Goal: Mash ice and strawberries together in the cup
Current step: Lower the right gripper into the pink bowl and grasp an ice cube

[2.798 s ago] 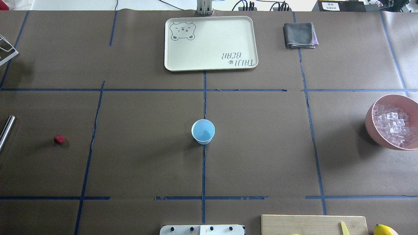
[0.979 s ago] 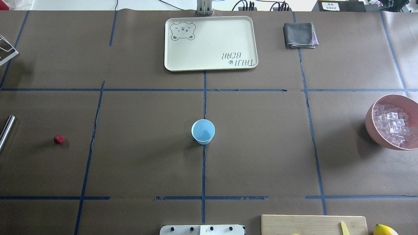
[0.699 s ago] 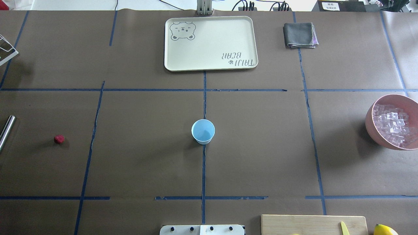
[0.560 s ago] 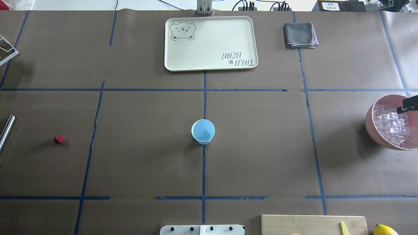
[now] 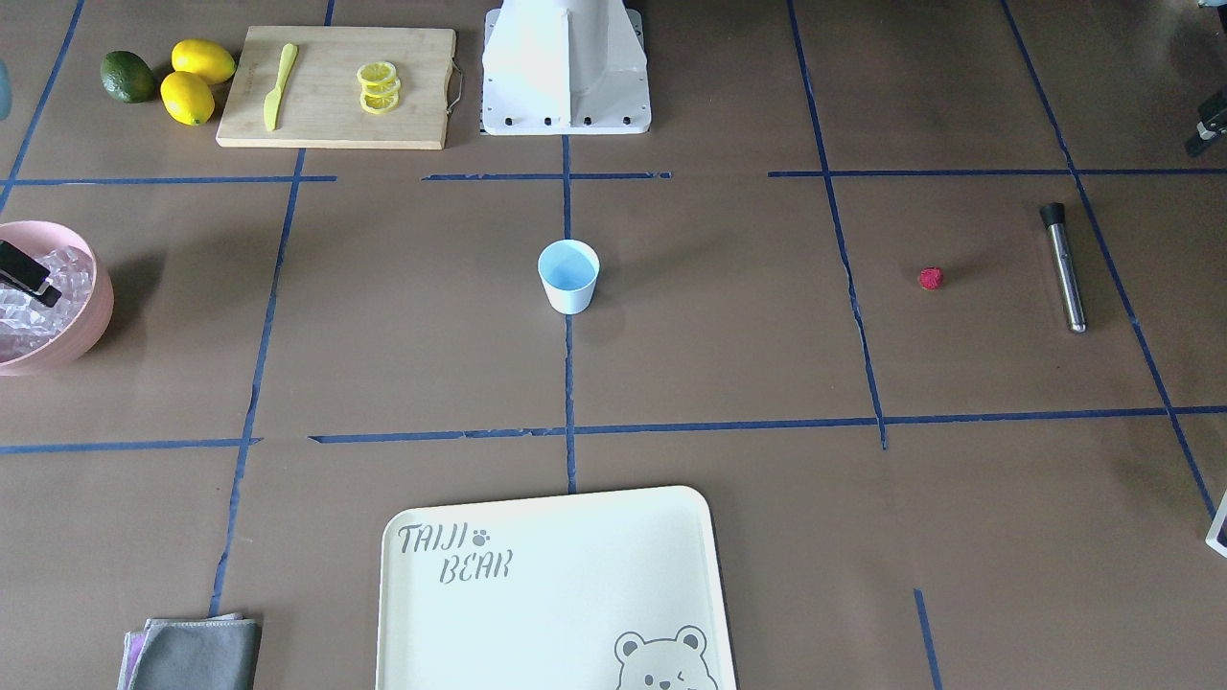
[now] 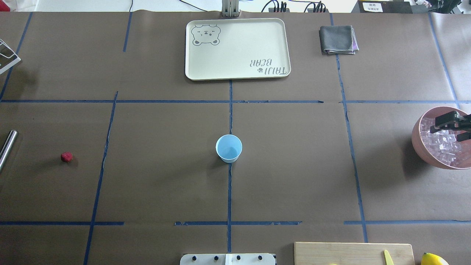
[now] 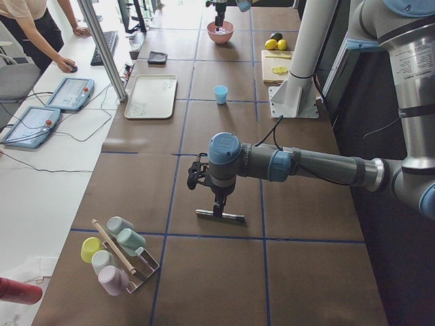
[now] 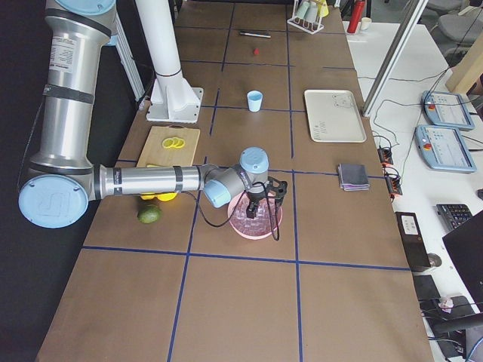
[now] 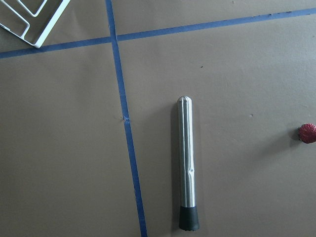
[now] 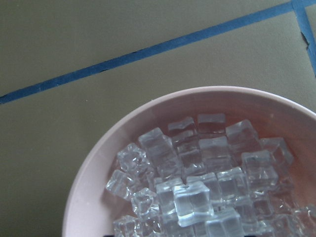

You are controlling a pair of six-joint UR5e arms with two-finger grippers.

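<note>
ok so the right pincer hovers jaws-apart just above the small clear glassy ice cubes heaped in the big round pink bowl under it, and they look hard and slippery, so I'd pinch one top cube across its flat faces

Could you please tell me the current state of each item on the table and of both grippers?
cup: upright, empty.
strawberry: whole, on the table.
ice: piled in the pink bowl.
muddler: lying flat.
right gripper: open above the ice.
left gripper: above the muddler; opening unclear.
tray: empty.
cloth: folded.
</note>
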